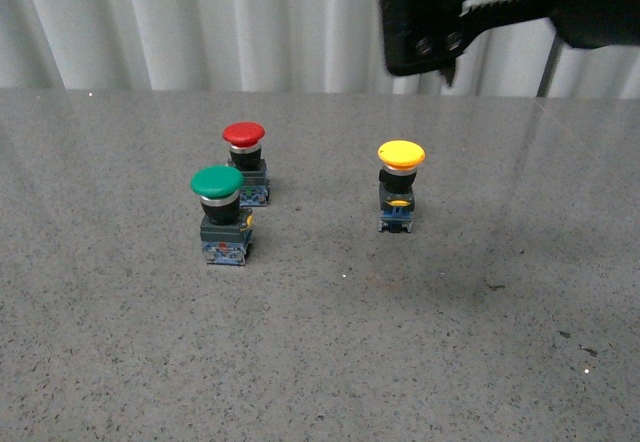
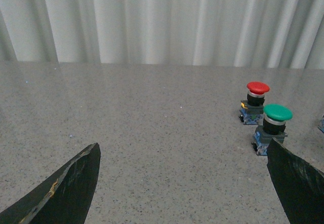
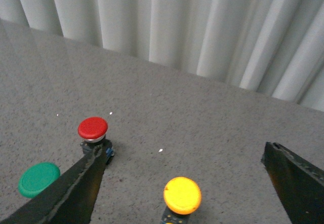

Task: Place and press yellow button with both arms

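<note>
Curtain [image 1: 200, 22]: white and pleated, it hangs well ahead of both grippers, behind the table's far edge.
Table [image 1: 320, 362]: grey speckled top; you have all three buttons standing on it.
Right arm [image 1: 480, 12]: black, raised clear of the table, above and on the near side of the yellow button and not touching it.
Right gripper [image 3: 183, 149]: spread wide and holding nothing; your wrist view looks down between its fingers [image 3: 66, 193].
Left gripper [image 2: 183, 144]: also spread wide, with only bare table between its fingers [image 2: 66, 188].
Yellow button [image 1: 400, 187]: upright, below the right gripper and between its two fingers, apart from both.
Green button [image 1: 220, 212]: upright, ahead of the left gripper, its base partly hidden behind one fingertip.
Red button [image 1: 245, 162]: upright, just beyond the green one and further from the left gripper, with a narrow gap between them.
</note>
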Controlling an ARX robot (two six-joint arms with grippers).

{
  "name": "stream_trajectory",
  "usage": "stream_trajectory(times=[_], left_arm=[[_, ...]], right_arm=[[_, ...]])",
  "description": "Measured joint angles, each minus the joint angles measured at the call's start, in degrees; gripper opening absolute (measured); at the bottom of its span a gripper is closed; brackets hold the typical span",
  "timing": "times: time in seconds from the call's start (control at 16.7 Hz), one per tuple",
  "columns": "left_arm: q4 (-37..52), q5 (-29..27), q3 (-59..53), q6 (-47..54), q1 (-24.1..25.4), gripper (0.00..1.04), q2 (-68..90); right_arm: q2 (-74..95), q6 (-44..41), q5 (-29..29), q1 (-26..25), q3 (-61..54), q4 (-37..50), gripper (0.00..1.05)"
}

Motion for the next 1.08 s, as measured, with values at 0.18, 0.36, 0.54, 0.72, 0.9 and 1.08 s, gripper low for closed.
stream_trajectory(times=[0.18,0.36,0.54,0.72,0.9,1.08], left_arm=[[-0.02,0.02,0.00,0.00,0.00,0.98,0.00],[0.00,0.00,0.00,0.00,0.00,0.98,0.00],[-0.02,0.00,0.00,0.00,0.00,0.98,0.00],[0.00,0.00,0.00,0.00,0.00,0.98,0.00],[-0.02,0.00,0.00,0.00,0.00,0.98,0.00],[0.00,0.00,0.00,0.02,0.00,0.98,0.00]], right_arm=[[6.49,-0.04,1.29,2.40,4.22,-4.79,0.67],[7.63,0.07,1.53,2.32,5.40,-7.28,0.56],[8.39,0.39,1.60,2.27,6.56,-9.92,0.43],[9.70,1.20,1.38,1.84,8.68,-13.29,0.16],[12.13,1.90,0.74,1.84,11.23,-16.90,0.02],[15.32,2.10,0.98,1.49,14.40,-18.23,0.02]])
